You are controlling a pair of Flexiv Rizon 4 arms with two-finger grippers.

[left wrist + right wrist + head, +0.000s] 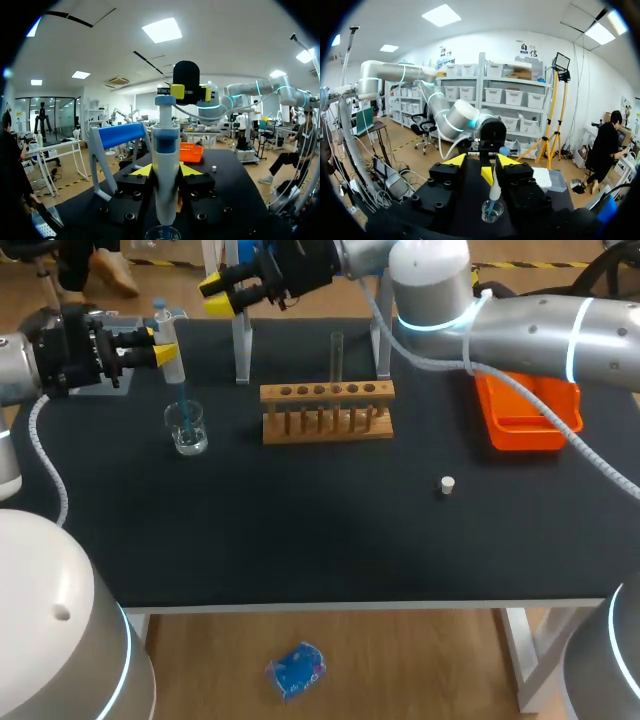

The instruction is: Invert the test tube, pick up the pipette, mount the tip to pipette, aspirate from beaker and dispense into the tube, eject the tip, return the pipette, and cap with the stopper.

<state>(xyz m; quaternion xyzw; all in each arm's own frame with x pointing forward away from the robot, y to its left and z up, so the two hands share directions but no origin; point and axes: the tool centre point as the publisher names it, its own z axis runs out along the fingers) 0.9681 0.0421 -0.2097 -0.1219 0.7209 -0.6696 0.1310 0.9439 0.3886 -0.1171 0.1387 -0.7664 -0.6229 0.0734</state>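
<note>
My left gripper [165, 348] is shut on the pipette [168, 340], which it holds upright at the table's back left. The pipette's blue tip [183, 400] dips into the glass beaker [187, 430]. In the left wrist view the pipette [165, 160] stands between the yellow fingertips, over the beaker [162, 233]. My right arm reaches across the back. Its gripper [218, 295] hangs just beyond the pipette's top with its fingers apart and nothing between them. The right wrist view shows the beaker [491, 211] ahead of that gripper [481, 161]. A test tube [337, 350] stands upright in the wooden rack [327, 392]. The white stopper [447, 484] lies at front right.
An orange tray [525, 420] sits at the right, under my right arm. The white pipette stand [240, 340] rises behind the rack. A tip box [100, 380] lies at the far left edge, below my left gripper.
</note>
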